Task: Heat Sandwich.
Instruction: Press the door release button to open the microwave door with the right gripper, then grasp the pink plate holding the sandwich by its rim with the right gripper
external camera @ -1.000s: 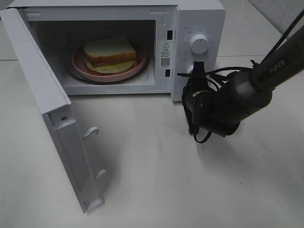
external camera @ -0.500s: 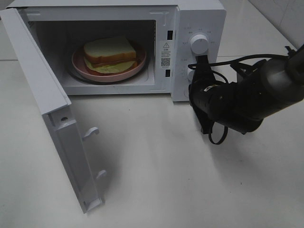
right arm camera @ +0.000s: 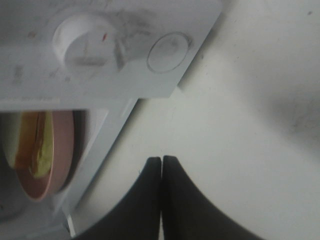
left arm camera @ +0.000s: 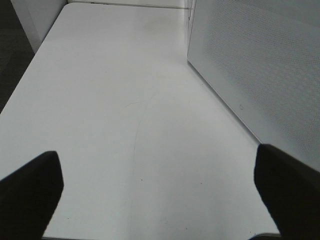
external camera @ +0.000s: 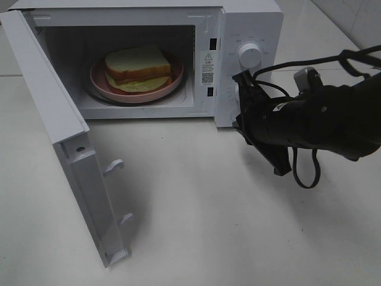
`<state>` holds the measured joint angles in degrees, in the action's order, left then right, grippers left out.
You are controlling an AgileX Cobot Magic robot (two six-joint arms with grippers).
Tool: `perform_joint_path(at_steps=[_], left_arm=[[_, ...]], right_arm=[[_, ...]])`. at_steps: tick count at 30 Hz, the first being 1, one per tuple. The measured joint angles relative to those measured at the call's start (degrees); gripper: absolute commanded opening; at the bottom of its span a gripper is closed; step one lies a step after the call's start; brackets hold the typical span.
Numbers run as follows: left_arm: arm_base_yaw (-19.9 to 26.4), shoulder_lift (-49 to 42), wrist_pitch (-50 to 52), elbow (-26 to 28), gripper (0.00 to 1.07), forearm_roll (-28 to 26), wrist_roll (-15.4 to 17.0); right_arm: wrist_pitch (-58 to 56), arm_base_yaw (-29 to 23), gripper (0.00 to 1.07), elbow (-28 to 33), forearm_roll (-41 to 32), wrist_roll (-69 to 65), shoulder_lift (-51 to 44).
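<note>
Currently the door stands open, and the right tool is by the dials, so setting one reads as the step in hand.

Lower left, nearest: tall white microwave door swung out, with two latch hooks on its free edge.

Left tool: fingers wide apart, empty, over the bare white bench.

Centre right: right tool, fingers pressed together, holding nothing, just beside the control panel under the round white dial.

Upper centre, farthest: the white-bread sandwich lies on a round pink plate inside the boxy white microwave.

To close the door well later: push the door's outer face near the free edge, in a slow arc, until the hooks seat. The bench under that arc looks open, and the right arm's cable loop hangs apart from it.
</note>
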<state>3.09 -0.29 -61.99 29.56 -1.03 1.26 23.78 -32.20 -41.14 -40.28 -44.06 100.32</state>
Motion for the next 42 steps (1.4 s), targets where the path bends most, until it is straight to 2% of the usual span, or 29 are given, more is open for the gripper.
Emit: perform_joint_path(at_steps=[9,17,20,25,28,32,38,39,42], left_arm=[[0.00,0.00,0.00,0.00,0.96,0.00,0.00],[0.00,0.00,0.00,0.00,0.96,0.00,0.00],[0.00,0.00,0.00,0.00,0.96,0.00,0.00],[0.00,0.00,0.00,0.00,0.96,0.00,0.00],[0.00,0.00,0.00,0.00,0.96,0.00,0.00],[0.00,0.00,0.00,0.00,0.96,0.00,0.00],[0.00,0.00,0.00,0.00,0.96,0.00,0.00],[0.00,0.00,0.00,0.00,0.96,0.00,0.00],[0.00,0.00,0.00,0.00,0.96,0.00,0.00]], right_arm=[[-17.88,0.00,0.00,0.06,2.29,22.69,-8.59],[-31.34,0.92,0.01,0.06,2.75,37.01,-9.91],[-35.07,2.01,0.01,-0.11,4.93,41.42,-9.97],[-43.49,2.41,0.03,-3.38,11.80,47.67,-9.97],[-50.48,2.41,0.04,-7.62,16.73,54.72,-9.97],[-55.46,2.41,0.05,-10.77,19.77,61.19,-9.97],[-64.29,2.41,0.06,-15.47,25.50,81.76,-10.03],[-64.29,2.41,0.06,-15.47,25.50,81.76,-10.03],[-66.06,2.41,0.07,-16.79,27.96,93.45,-10.49]])
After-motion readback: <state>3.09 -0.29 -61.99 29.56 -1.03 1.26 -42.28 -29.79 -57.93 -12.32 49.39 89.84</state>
